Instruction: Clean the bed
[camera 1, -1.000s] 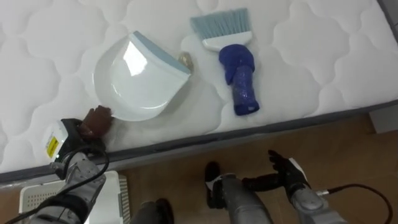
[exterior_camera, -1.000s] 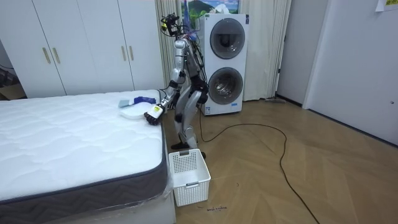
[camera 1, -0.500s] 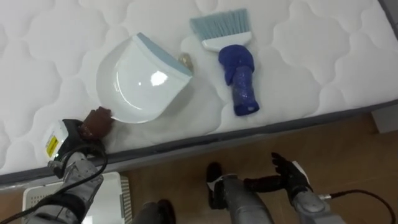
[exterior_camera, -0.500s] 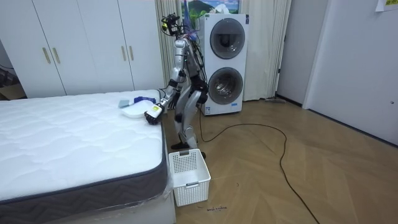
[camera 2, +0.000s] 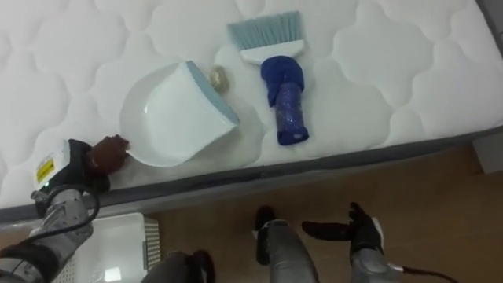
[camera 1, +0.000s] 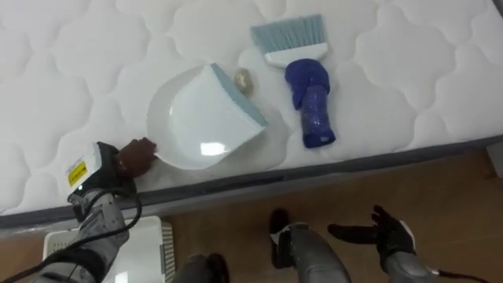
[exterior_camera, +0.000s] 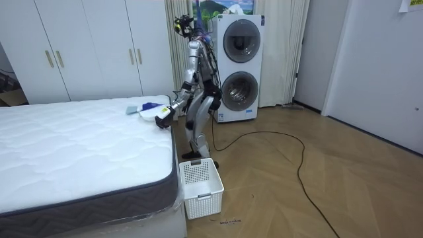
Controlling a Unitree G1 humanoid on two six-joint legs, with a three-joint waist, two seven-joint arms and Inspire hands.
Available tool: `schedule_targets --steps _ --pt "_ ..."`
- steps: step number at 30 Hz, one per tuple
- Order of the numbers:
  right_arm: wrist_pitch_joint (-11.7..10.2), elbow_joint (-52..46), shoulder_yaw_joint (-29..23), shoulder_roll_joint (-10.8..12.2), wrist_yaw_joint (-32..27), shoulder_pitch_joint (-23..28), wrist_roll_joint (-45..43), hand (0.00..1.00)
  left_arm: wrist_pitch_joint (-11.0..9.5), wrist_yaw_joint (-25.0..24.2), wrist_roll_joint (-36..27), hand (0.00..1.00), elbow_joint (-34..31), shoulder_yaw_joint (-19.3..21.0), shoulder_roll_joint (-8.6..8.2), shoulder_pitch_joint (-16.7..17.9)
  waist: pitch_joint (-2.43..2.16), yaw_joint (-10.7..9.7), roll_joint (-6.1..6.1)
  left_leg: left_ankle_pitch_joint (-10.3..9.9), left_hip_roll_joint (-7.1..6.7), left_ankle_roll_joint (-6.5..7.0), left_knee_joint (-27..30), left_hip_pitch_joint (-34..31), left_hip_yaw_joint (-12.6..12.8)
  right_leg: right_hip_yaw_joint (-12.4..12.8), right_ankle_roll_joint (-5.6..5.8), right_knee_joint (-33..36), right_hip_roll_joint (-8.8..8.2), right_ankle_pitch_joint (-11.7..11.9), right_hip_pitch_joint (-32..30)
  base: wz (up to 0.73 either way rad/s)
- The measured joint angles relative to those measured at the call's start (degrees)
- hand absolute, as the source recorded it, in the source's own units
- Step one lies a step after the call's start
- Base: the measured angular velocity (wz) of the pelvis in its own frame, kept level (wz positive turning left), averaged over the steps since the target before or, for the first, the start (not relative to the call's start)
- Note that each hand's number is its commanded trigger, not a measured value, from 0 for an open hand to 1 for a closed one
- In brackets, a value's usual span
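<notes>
Dustpan (camera 1: 206, 118) sits mid-frame on the mattress (camera 1: 409, 63), with the left hand (camera 1: 106, 169) closed on its rim at lower left. A small scrap (camera 1: 245, 79) lies at its lip, with the brush (camera 1: 308, 90) just right of it. Right hand (camera 1: 389, 234) hangs at lower right, fingers spread.

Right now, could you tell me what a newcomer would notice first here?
A white dustpan lies on the quilted mattress, its rim gripped by the left robot hand at the bed's edge. Beside it lies a blue-handled brush, with a small beige scrap at the dustpan's lip.
</notes>
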Motion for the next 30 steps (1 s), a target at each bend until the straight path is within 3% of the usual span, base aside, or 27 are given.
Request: schedule_targets --steps 5,8,13,16,19,21,26,30 --pt "-0.3 -4.6 -6.4 -1.2 -7.9 -1.4 1.1 0.0 0.2 4.6 4.4 1.0 0.1 0.0 0.03 2.2 -0.09 -1.1 -0.07 0.0 -0.22 -0.07 -0.1 0.8 0.8 1.5 0.28 1.0 0.3 -0.4 -0.1 -0.05" --pt "-0.5 -10.5 -7.7 -2.0 -14.1 -2.3 -5.5 0.0 0.2 7.6 5.3 1.0 0.1 0.0 0.06 3.9 -0.29 -1.2 -0.27 0.0 0.0 -0.18 0.0 0.9 1.2 2.3 0.25 0.8 0.98 -0.1 -0.3 -0.14" --pt "-1.8 -20.6 -8.3 -1.8 -21.8 -3.8 -20.3 0.0 0.6 7.8 6.7 1.0 0.5 0.0 0.11 4.7 -1.3 -1.0 -1.22 0.0 0.01 -0.27 -0.7 2.1 1.8 2.9 -0.29 0.6 1.28 0.3 0.3 -0.05" --pt "-3.9 -23.4 -8.0 -1.4 -25.5 -4.7 -28.1 0.0 0.6 7.8 6.7 1.0 1.2 -0.1 -0.02 5.6 -1.41 -1.1 -1.4 -0.2 0.2 -0.32 -1.4 4.0 1.8 3.0 -0.25 -0.2 1.64 0.3 2.2 -0.05" --pt "-4.3 -27.1 -7.4 -1.4 -28.0 -4.6 -32.6 0.0 0.7 7.8 6.6 1.0 1.1 -0.7 -0.03 5.8 -1.44 -0.9 -1.46 -0.2 0.09 -0.3 -2.3 4.7 1.8 3.0 0.4 -1.4 1.86 0.4 2.9 -0.07" --pt "-4.7 -28.6 -6.2 -1.4 -29.3 -4.6 -35.1 0.0 1.2 7.7 6.6 1.0 1.1 -1.1 -0.03 5.8 -1.44 -1.1 -1.45 -0.3 0.07 -0.21 -2.3 4.9 1.8 3.1 -0.02 -1.4 1.83 0.6 3.0 -0.03" --pt "-5.1 -30.6 -3.1 -1.4 -30.3 -5.6 -36.6 0.0 1.0 7.0 6.6 1.0 0.9 -1.2 -0.03 5.5 -1.34 -0.4 -1.3 -0.3 0.13 -0.12 -2.4 4.7 1.8 2.8 -0.01 -1.3 1.78 0.6 2.9 0.0" --pt "-5.5 -30.7 -0.5 -1.4 -30.6 -7.7 -36.6 0.0 -0.4 5.9 6.6 1.0 0.9 -1.2 -0.03 4.6 -1.26 1.3 -1.24 -0.2 0.07 0.03 -2.7 4.7 1.8 2.8 -0.01 -1.3 1.29 0.5 2.8 0.01"
